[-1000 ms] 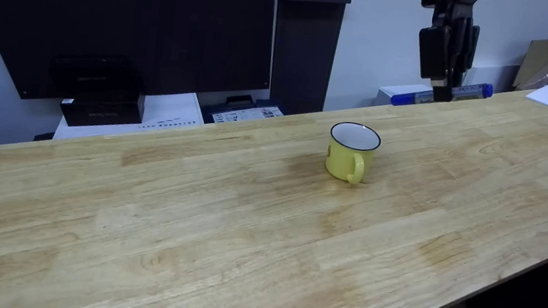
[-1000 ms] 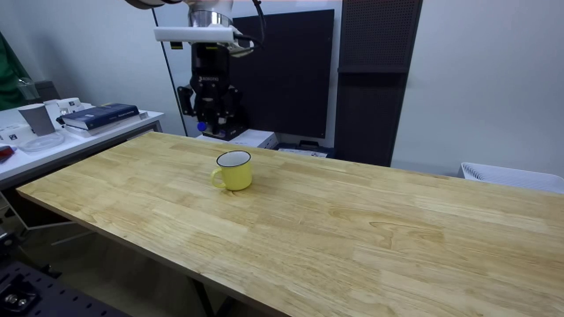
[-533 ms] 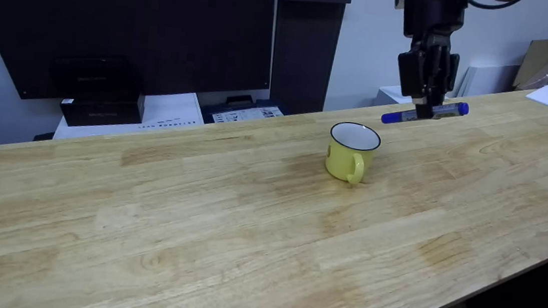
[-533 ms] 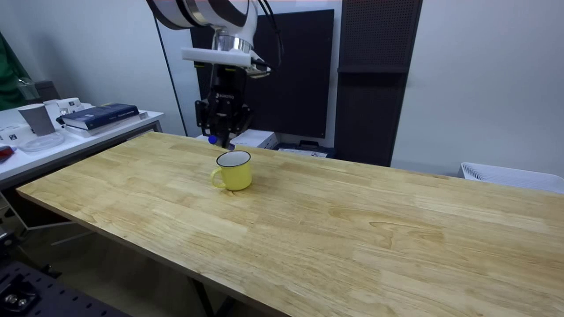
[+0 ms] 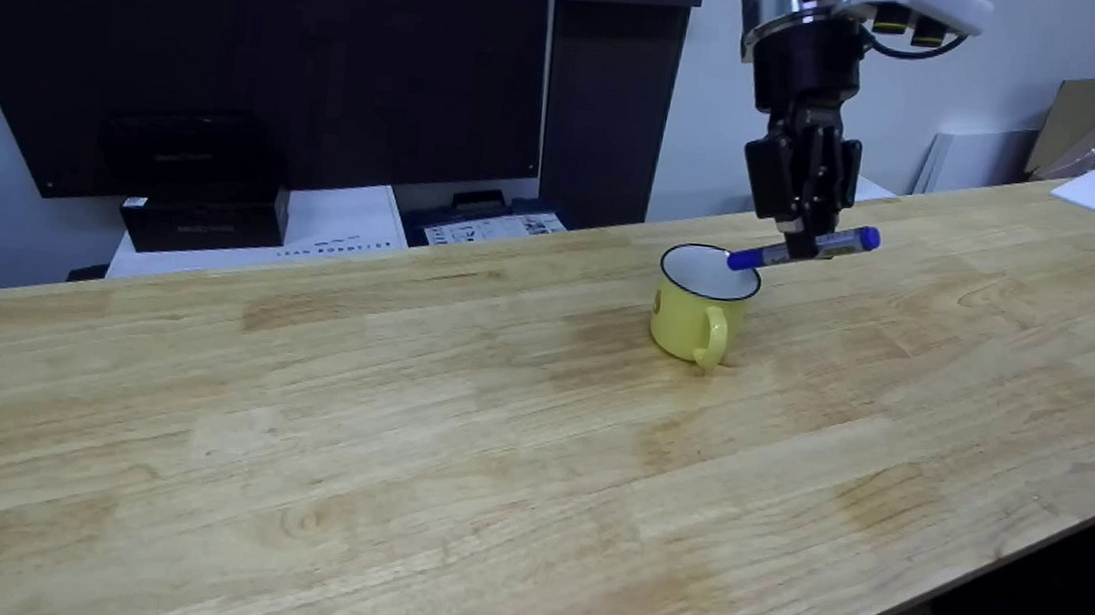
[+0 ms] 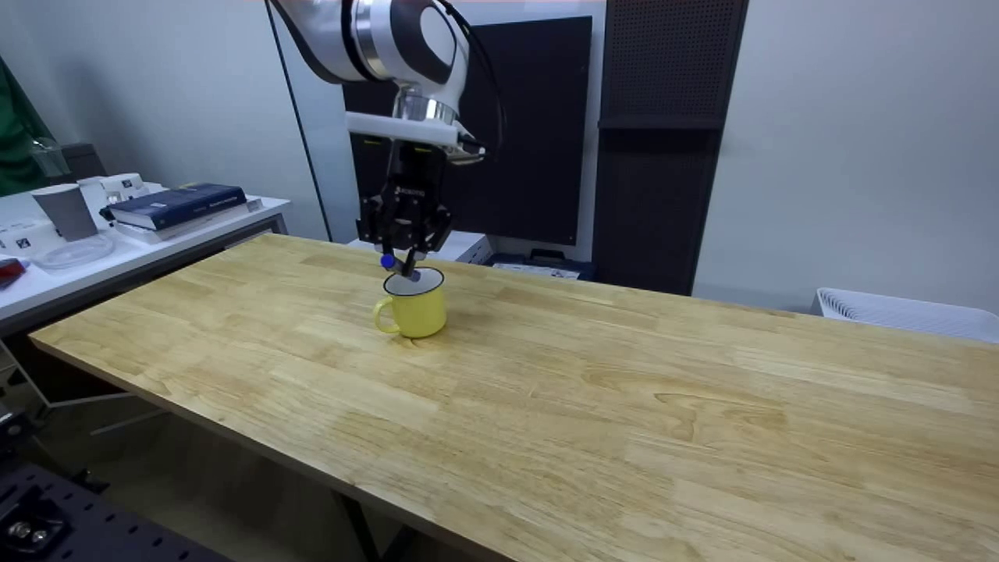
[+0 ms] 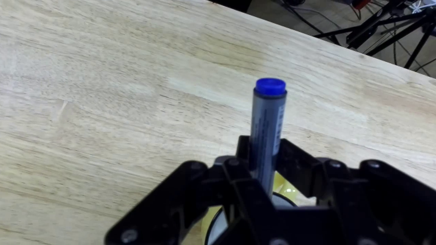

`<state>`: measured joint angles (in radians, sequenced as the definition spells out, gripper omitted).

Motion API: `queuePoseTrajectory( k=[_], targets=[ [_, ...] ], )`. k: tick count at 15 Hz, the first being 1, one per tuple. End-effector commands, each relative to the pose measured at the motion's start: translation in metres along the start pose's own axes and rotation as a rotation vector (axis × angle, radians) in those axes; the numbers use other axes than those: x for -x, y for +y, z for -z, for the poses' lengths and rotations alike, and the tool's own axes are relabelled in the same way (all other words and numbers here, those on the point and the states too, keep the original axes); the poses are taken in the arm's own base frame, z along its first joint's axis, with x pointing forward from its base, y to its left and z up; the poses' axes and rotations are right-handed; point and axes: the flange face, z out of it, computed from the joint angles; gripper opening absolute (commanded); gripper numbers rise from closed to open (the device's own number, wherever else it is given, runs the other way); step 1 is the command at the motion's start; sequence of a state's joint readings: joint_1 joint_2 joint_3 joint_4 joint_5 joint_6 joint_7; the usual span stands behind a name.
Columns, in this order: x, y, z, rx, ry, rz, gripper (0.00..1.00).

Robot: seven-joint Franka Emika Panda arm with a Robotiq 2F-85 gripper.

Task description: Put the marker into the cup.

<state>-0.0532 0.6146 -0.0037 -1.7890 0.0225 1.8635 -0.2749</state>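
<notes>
The tool point(image 7: 263, 149) is clamped around the marker point(image 5: 837, 243) near its middle, and its front finger hides that part in an exterior view. There the marker slants, its left blue end lower and showing against the white inside of the cup point(image 5: 676, 325), right of centre in the frame. Whether that end sits above or below the rim, I cannot tell. The cup is upright on the worktop point(image 5: 295, 424). At the bottom of the wrist view, the tool's dark linkage blocks much of the cup.

Around them, in an exterior view: a dark board point(image 5: 232, 36) at upper left, below it a black box point(image 5: 204, 222) overlapping a white box point(image 5: 345, 218). In an exterior view: a grey tumbler point(image 6: 68, 212) and a dark blue book point(image 6: 175, 206) at left.
</notes>
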Motion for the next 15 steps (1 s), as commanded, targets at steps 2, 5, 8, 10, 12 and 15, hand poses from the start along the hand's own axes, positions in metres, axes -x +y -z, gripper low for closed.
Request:
queuePoseTrajectory(
  k=[2, 5, 8, 10, 12, 15],
  targets=[
    [-0.025, 0.0, 0.003, -0.02, -0.027, -0.016, 0.06],
    [-0.038, -0.001, 0.001, -0.022, -0.04, -0.007, 0.06],
    [-0.047, -0.001, -0.001, -0.031, -0.056, -0.001, 0.49],
    [-0.052, -0.002, -0.001, -0.036, -0.065, 0.004, 0.58],
    [-0.055, -0.001, 0.0, -0.039, -0.069, 0.009, 0.7],
    [-0.057, -0.006, 0.01, -0.019, -0.045, 0.023, 0.9]
  ],
)
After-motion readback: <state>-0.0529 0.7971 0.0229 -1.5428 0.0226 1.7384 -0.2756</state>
